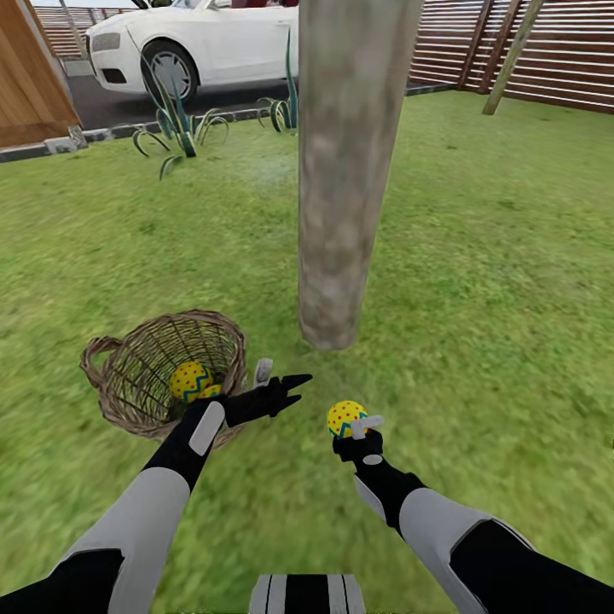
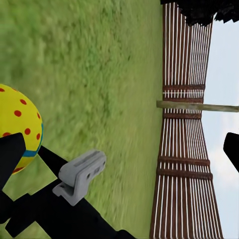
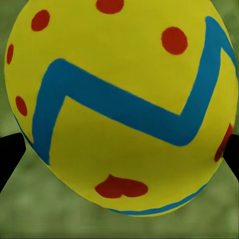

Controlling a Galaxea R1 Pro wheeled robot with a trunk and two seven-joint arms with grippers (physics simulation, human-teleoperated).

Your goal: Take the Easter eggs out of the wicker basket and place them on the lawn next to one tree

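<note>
An Easter egg (image 1: 345, 418) is clasped between the fingers of the right gripper (image 1: 356, 426), just before the foot of the tree (image 1: 341, 213); its blue zigzag is seen up close from the right wrist (image 3: 119, 107). The left gripper (image 1: 281, 385) is spread and empty beside the wicker basket (image 1: 128, 375), left of the trunk, where two other eggs are seen.

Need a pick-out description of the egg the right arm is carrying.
Start at the thick grey-brown tree trunk mid-lawn. Just in front of its base, the right gripper has its jaws around a yellow egg with a blue zigzag and red dots. The two other visible eggs lie inside the wicker basket.
</note>
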